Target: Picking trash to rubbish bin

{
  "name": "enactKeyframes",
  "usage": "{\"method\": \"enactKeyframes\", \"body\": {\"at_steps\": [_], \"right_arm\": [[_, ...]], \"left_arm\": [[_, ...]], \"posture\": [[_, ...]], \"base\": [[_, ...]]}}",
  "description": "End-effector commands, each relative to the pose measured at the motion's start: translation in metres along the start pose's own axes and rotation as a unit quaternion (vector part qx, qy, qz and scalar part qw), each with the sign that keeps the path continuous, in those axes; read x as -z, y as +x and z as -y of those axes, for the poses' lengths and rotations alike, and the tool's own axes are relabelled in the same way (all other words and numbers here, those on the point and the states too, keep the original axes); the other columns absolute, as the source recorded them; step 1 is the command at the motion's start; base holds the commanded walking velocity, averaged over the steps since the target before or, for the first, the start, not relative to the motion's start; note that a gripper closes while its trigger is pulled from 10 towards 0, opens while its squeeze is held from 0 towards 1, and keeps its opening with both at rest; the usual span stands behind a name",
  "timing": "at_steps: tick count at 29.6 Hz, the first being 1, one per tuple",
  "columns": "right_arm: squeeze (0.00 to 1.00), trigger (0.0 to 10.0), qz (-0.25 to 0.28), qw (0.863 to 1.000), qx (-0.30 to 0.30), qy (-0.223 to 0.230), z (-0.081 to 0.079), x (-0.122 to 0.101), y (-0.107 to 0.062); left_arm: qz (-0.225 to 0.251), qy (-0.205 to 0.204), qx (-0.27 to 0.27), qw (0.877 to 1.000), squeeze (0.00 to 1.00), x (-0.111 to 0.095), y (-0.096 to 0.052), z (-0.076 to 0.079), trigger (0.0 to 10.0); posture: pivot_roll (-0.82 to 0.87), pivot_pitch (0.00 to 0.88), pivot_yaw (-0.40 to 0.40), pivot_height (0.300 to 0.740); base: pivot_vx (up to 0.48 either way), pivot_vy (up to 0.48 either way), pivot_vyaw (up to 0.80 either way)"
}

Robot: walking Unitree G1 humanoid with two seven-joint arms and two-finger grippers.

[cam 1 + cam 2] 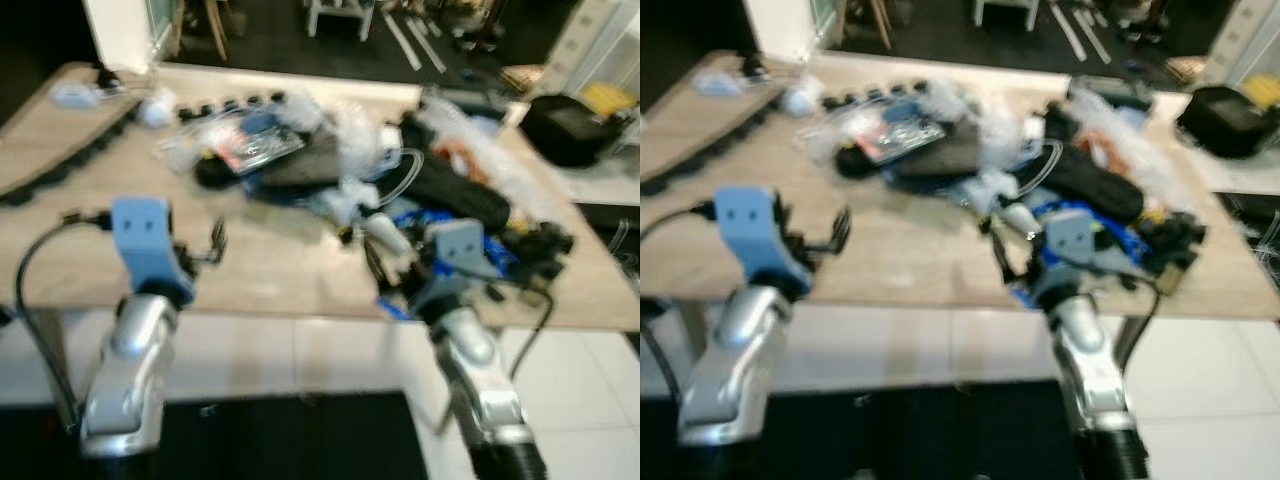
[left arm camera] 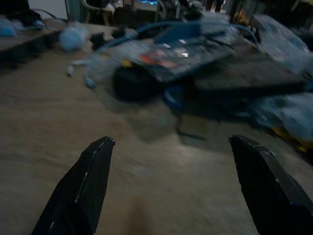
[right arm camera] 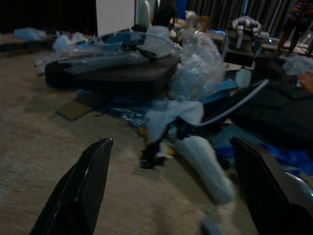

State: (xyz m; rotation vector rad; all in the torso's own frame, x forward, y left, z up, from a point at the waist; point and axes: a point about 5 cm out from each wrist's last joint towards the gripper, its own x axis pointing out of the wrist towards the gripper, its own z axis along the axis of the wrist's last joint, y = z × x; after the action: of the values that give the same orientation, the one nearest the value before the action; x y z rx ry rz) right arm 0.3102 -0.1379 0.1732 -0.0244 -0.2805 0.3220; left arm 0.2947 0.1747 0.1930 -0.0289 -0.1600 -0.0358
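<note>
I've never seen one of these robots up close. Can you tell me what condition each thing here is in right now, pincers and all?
Left pincer: open, empty, over bare tabletop.
Right pincer: open, empty, facing the trash.
Trash heap: loose plastic wrap, packets and dark pieces piled on the table, none picked up.
White crumpled piece: lying on the table in front of the right pincer.
Table: cluttered at its middle and right.

Both arms (image 1: 130,370) forward, left and right jaws seemingly spread wide.

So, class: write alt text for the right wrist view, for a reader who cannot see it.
The open right gripper hovers low over a wooden table, pointed at a crumpled white wrapper lying before a heap of clear plastic and a dark flat slab.
</note>
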Motion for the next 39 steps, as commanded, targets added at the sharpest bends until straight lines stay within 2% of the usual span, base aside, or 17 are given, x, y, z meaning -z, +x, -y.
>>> {"method": "enactKeyframes", "body": {"at_steps": [1,7,15,21,26,27,29,39], "right_arm": [[0.0,10.0,-0.001,1.0,0.002,0.0,0.002,0.0,-0.002],[0.0,10.0,0.0,1.0,0.003,0.001,0.002,-0.001,-0.002],[0.0,10.0,0.001,1.0,0.003,0.003,0.002,-0.002,-0.003],[0.0,10.0,0.007,1.0,0.004,0.006,0.002,-0.004,-0.002],[0.0,10.0,-0.003,1.0,0.011,-0.006,0.006,-0.003,-0.003],[0.0,10.0,-0.011,0.999,0.034,-0.024,0.015,-0.001,-0.002],[0.0,10.0,-0.013,0.999,0.043,-0.028,0.018,-0.001,-0.002],[0.0,10.0,-0.015,0.998,0.048,-0.035,0.023,-0.001,-0.002]], "left_arm": [[-0.009,-0.005,0.015,1.0,0.0,0.002,-0.001,0.007,10.0],[-0.013,-0.001,0.01,1.0,0.0,0.003,0.001,0.006,10.0],[-0.016,0.005,0.011,1.0,0.0,0.004,0.001,0.006,10.0],[-0.001,0.0,0.014,1.0,0.0,0.001,0.0,0.008,10.0],[0.007,-0.025,0.039,0.999,0.0,-0.001,-0.003,0.014,10.0],[0.007,-0.035,0.055,0.998,0.0,-0.002,-0.004,0.018,10.0],[0.006,-0.037,0.058,0.998,0.0,-0.001,-0.004,0.019,10.0],[0.006,-0.018,0.059,0.998,0.0,0.0,-0.004,0.02,10.0]], "posture": [[0.0,0.138,-0.092,0.74],[0.0,0.141,-0.087,0.74],[0.0,0.147,-0.083,0.74],[0.0,0.151,-0.083,0.74],[0.0,0.154,-0.085,0.74],[0.0,0.155,-0.087,0.74],[0.0,0.155,-0.087,0.74],[0.0,0.148,-0.083,0.74]], "base": [[0.0,0.476,0.0],[0.0,0.477,0.0],[0.0,0.0,0.0],[0.0,0.0,0.0],[0.0,0.0,0.0],[0.0,0.0,0.0],[0.0,0.0,0.0],[0.0,0.0,0.0]]}}
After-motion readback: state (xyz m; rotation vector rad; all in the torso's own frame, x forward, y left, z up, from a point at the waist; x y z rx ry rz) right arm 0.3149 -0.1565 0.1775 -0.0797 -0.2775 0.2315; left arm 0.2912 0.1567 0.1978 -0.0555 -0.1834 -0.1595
